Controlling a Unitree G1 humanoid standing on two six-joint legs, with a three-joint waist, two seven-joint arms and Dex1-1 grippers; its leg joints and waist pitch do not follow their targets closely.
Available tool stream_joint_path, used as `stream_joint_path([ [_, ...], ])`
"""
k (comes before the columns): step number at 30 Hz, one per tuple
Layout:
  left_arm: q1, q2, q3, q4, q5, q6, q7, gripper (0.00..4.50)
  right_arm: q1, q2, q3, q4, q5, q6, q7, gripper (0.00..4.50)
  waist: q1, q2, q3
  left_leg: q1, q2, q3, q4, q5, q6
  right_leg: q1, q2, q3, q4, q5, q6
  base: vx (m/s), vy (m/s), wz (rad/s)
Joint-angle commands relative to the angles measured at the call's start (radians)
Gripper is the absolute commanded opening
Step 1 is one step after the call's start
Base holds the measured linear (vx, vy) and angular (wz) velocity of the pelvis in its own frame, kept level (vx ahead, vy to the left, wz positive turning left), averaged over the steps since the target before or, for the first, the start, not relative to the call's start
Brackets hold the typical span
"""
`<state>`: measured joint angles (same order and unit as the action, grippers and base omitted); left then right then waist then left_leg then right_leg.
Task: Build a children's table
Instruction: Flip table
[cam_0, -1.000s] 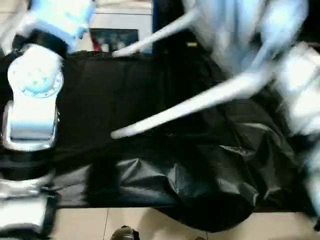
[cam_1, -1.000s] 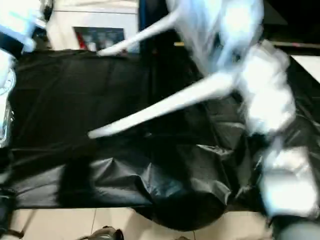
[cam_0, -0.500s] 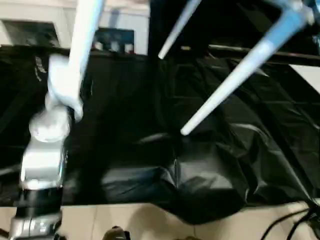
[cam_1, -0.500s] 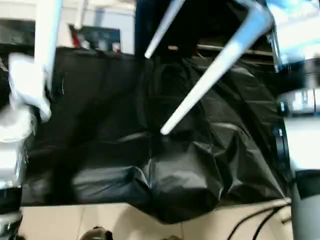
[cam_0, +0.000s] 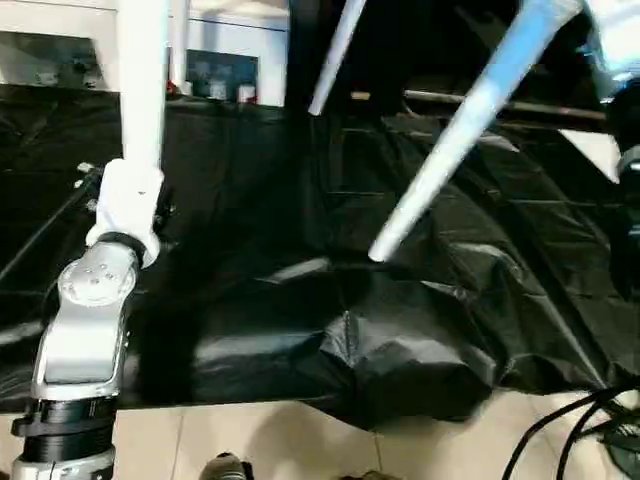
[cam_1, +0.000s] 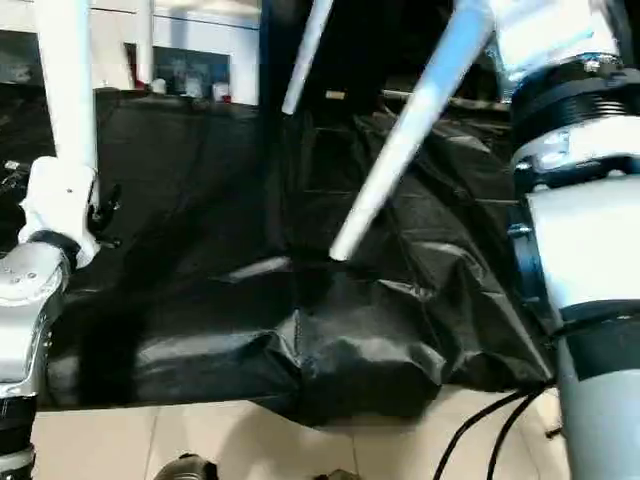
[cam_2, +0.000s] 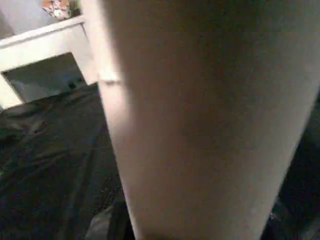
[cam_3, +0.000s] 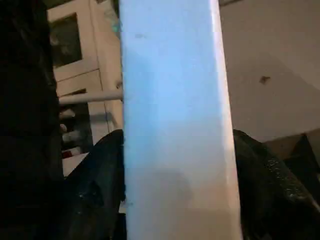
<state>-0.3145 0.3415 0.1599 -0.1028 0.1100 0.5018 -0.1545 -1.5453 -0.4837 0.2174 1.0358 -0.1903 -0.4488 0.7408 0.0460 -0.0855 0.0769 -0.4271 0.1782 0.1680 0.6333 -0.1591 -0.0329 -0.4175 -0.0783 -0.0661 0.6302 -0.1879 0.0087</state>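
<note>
The children's table hangs in the air over the black-draped surface, legs pointing down; its top is out of view above. A thick white leg (cam_0: 450, 140) slants down to a tip just above the cloth. A thinner-looking leg (cam_0: 335, 55) slants behind it. At the left, a leg (cam_0: 142, 80) stands nearly upright, with another leg (cam_0: 178, 45) behind it. My left gripper (cam_0: 135, 172) sits at this upright leg, which looms close in the left wrist view (cam_2: 200, 120). My right arm (cam_1: 585, 240) rises to the thick leg's upper end. A white leg (cam_3: 172, 125) stands close in the right wrist view.
The black-draped work surface (cam_0: 260, 170) spreads below, with cloth bunched in folds (cam_0: 400, 350) at its front edge. Tiled floor (cam_0: 260, 440) lies in front, with black cables (cam_0: 570, 430) at the right. White cabinets (cam_0: 225, 40) stand behind.
The legs have swung from a low slant to a steep one. My left arm has come down against the upright left leg. The camera has also shifted.
</note>
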Motion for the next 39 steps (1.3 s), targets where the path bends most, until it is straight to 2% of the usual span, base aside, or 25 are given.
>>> stream_joint_path([
  [1,-0.009,-0.005,-0.012,-0.002,-0.007,-0.013,0.0,1.22,0.002,0.022,0.038,0.022,-0.014,-0.031,0.066,3.29,-0.013,0.025,-0.059,0.045,0.049,-0.043,-0.093,-0.672,-0.1,0.004,-0.063,0.03,-0.091,-0.499,-0.112,0.0,0.0,0.0],
  [3,0.006,-0.01,-0.003,0.002,-0.015,-0.024,0.003,1.22,0.007,0.033,0.031,0.025,-0.005,-0.048,0.083,3.37,-0.019,0.021,-0.056,0.051,0.049,-0.042,-0.091,-0.692,-0.101,-0.003,-0.061,0.029,-0.094,-0.508,-0.115,0.0,0.0,0.0],
  [4,0.026,-0.021,0.007,0.002,-0.023,-0.037,0.01,1.22,0.02,0.046,0.023,0.016,0.017,-0.067,0.105,3.49,-0.022,0.011,-0.056,0.053,0.05,-0.041,-0.089,-0.692,-0.098,-0.005,-0.063,0.028,-0.096,-0.516,-0.113,0.0,0.0,0.0],
  [7,0.04,-0.027,0.009,0.002,-0.027,-0.042,0.014,1.21,0.029,0.06,0.01,0.01,0.04,-0.091,0.114,3.69,-0.022,0.012,-0.056,0.06,0.052,-0.039,-0.088,-0.701,-0.1,-0.011,-0.06,0.03,-0.097,-0.509,-0.114,0.0,0.0,0.0],
  [11,0.064,-0.032,0.004,0.014,-0.027,-0.063,0.016,1.21,0.059,0.107,-0.038,-0.022,0.123,-0.167,0.15,3.99,-0.024,0.009,-0.054,0.067,0.052,-0.039,-0.088,-0.725,-0.098,-0.016,-0.057,0.027,-0.101,-0.504,-0.11,0.0,0.0,0.0],
  [17,0.077,-0.031,0.002,0.042,-0.026,-0.094,0.016,1.21,0.111,0.174,-0.113,-0.097,0.259,-0.249,0.173,4.09,-0.025,0.003,-0.055,0.062,0.055,-0.041,-0.1,-0.72,-0.1,-0.008,-0.058,0.027,-0.096,-0.467,-0.118,0.0,0.0,0.0],
  [18,0.082,-0.027,0.002,0.05,-0.028,-0.106,0.013,1.21,0.147,0.2,-0.135,-0.166,0.325,-0.248,0.187,4.09,-0.024,0.005,-0.055,0.064,0.055,-0.041,-0.101,-0.716,-0.1,-0.008,-0.058,0.029,-0.097,-0.462,-0.118,0.0,0.0,0.0],
  [20,0.085,-0.026,0.003,0.057,-0.032,-0.116,0.007,1.21,0.178,0.215,-0.143,-0.221,0.362,-0.226,0.191,4.09,-0.022,0.0,-0.056,0.066,0.055,-0.039,-0.103,-0.699,-0.1,-0.006,-0.057,0.031,-0.097,-0.449,-0.118,0.0,0.0,0.0],
  [22,0.094,-0.022,0.001,0.075,-0.039,-0.136,-0.004,1.21,0.261,0.238,-0.145,-0.339,0.419,-0.159,0.194,4.09,-0.019,-0.005,-0.055,0.069,0.055,-0.036,-0.105,-0.683,-0.102,-0.008,-0.054,0.034,-0.097,-0.43,-0.12,0.0,0.0,0.0],
  [23,0.103,-0.022,0.0,0.09,-0.042,-0.154,-0.007,1.21,0.353,0.249,-0.13,-0.452,0.45,-0.097,0.188,4.09,-0.013,-0.004,-0.052,0.073,0.055,-0.035,-0.109,-0.675,-0.106,-0.008,-0.056,0.037,-0.101,-0.434,-0.107,0.0,0.0,0.0],
  [24,0.105,-0.022,0.0,0.093,-0.042,-0.158,-0.007,1.21,0.374,0.251,-0.125,-0.477,0.456,-0.085,0.185,4.09,-0.014,-0.003,-0.054,0.072,0.055,-0.036,-0.11,-0.672,-0.111,-0.006,-0.056,0.037,-0.099,-0.428,-0.105,0.0,0.0,0.0],
  [25,0.112,-0.021,-0.001,0.095,-0.048,-0.155,-0.017,1.21,0.423,0.254,-0.113,-0.53,0.467,-0.052,0.174,4.09,-0.016,-0.009,-0.057,0.066,0.056,-0.041,-0.116,-0.665,-0.12,0.004,-0.056,0.036,-0.097,-0.42,-0.101,0.0,0.0,0.0],
  [27,0.121,-0.02,-0.003,0.097,-0.054,-0.152,-0.027,1.21,0.488,0.258,-0.101,-0.592,0.476,-0.014,0.158,4.09,-0.014,-0.01,-0.062,0.074,0.057,-0.038,-0.116,-0.669,-0.128,-0.001,-0.054,0.035,-0.094,-0.402,-0.108,0.0,0.0,0.0],
  [28,0.129,-0.02,-0.003,0.099,-0.059,-0.151,-0.035,1.21,0.549,0.26,-0.089,-0.643,0.478,0.015,0.139,4.09,-0.012,-0.013,-0.058,0.075,0.056,-0.036,-0.118,-0.666,-0.128,-0.002,-0.054,0.035,-0.099,-0.406,-0.104,0.0,0.0,0.0],
  [29,0.138,-0.021,-0.001,0.1,-0.068,-0.153,-0.044,1.77,0.622,0.261,-0.076,-0.707,0.485,0.053,0.117,4.09,-0.012,-0.02,-0.055,0.075,0.055,-0.033,-0.118,-0.656,-0.125,-0.003,-0.052,0.037,-0.102,-0.411,-0.099,0.0,0.0,0.0],
  [30,0.155,-0.021,0.005,0.103,-0.078,-0.16,-0.055,1.91,0.769,0.258,-0.044,-0.829,0.497,0.124,0.072,4.09,-0.009,-0.021,-0.058,0.08,0.056,-0.033,-0.119,-0.651,-0.128,-0.004,-0.056,0.038,-0.103,-0.413,-0.094,0.0,0.0,0.0],
  [31,0.16,-0.02,0.007,0.105,-0.079,-0.164,-0.056,1.94,0.811,0.257,-0.035,-0.863,0.502,0.144,0.061,4.09,-0.006,-0.019,-0.057,0.079,0.056,-0.034,-0.122,-0.631,-0.131,0.001,-0.054,0.039,-0.105,-0.401,-0.084,0.0,0.0,0.0],
  [32,0.165,-0.017,0.007,0.105,-0.081,-0.165,-0.059,2.13,0.856,0.252,-0.025,-0.903,0.511,0.171,0.052,4.09,-0.013,-0.026,-0.051,0.072,0.055,-0.039,-0.129,-0.67,-0.14,0.006,-0.053,0.036,-0.108,-0.451,-0.072,0.0,0.0,0.0],
  [33,0.173,-0.015,0.01,0.11,-0.081,-0.176,-0.06,2.13,0.921,0.245,-0.013,-0.941,0.518,0.202,0.037,4.09,-0.013,-0.026,-0.051,0.074,0.055,-0.041,-0.129,-0.687,-0.141,0.007,-0.054,0.034,-0.11,-0.476,-0.069,0.0,0.0,0.0],
  [34,0.184,-0.013,0.013,0.121,-0.09,-0.196,-0.068,2.26,1.014,0.23,-0.005,-1.001,0.533,0.281,0.025,4.09,-0.01,-0.026,-0.051,0.079,0.054,-0.04,-0.125,-0.682,-0.135,0.005,-0.058,0.039,-0.116,-0.494,-0.066,0.0,0.0,0.0],
  [35,0.187,-0.013,0.013,0.123,-0.091,-0.201,-0.069,2.26,1.036,0.226,-0.003,-1.013,0.538,0.301,0.023,4.09,-0.008,-0.022,-0.048,0.083,0.054,-0.039,-0.125,-0.693,-0.133,0.001,-0.058,0.039,-0.121,-0.508,-0.065,0.0,0.0,0.0],
  [36,0.192,-0.011,0.014,0.127,-0.092,-0.209,-0.071,2.4,1.066,0.221,-0.001,-1.029,0.544,0.332,0.02,4.09,-0.012,-0.027,-0.04,0.085,0.052,-0.04,-0.123,-0.717,-0.127,-0.002,-0.058,0.035,-0.131,-0.564,-0.055,0.0,0.0,0.0],
  [37,0.196,-0.011,0.013,0.135,-0.096,-0.221,-0.072,2.47,1.1,0.217,-0.008,-1.035,0.551,0.374,0.014,4.09,-0.016,-0.029,-0.039,0.084,0.051,-0.043,-0.123,-0.728,-0.127,0.002,-0.06,0.03,-0.135,-0.6,-0.048,0.0,0.0,0.0],
  [38,0.201,-0.012,0.013,0.141,-0.1,-0.228,-0.074,2.56,1.129,0.215,-0.017,-1.028,0.555,0.409,0.006,4.09,-0.025,-0.022,-0.034,0.088,0.052,-0.053,-0.121,-0.767,-0.132,0.008,-0.063,0.012,-0.148,-0.672,-0.036,0.0,0.0,0.0],
  [39,0.211,-0.013,0.013,0.152,-0.1,-0.243,-0.072,2.56,1.183,0.208,-0.033,-1.028,0.556,0.47,-0.017,4.09,-0.029,-0.018,-0.03,0.088,0.052,-0.056,-0.125,-0.784,-0.134,0.01,-0.06,0.003,-0.151,-0.678,-0.035,0.0,0.0,0.0],
])
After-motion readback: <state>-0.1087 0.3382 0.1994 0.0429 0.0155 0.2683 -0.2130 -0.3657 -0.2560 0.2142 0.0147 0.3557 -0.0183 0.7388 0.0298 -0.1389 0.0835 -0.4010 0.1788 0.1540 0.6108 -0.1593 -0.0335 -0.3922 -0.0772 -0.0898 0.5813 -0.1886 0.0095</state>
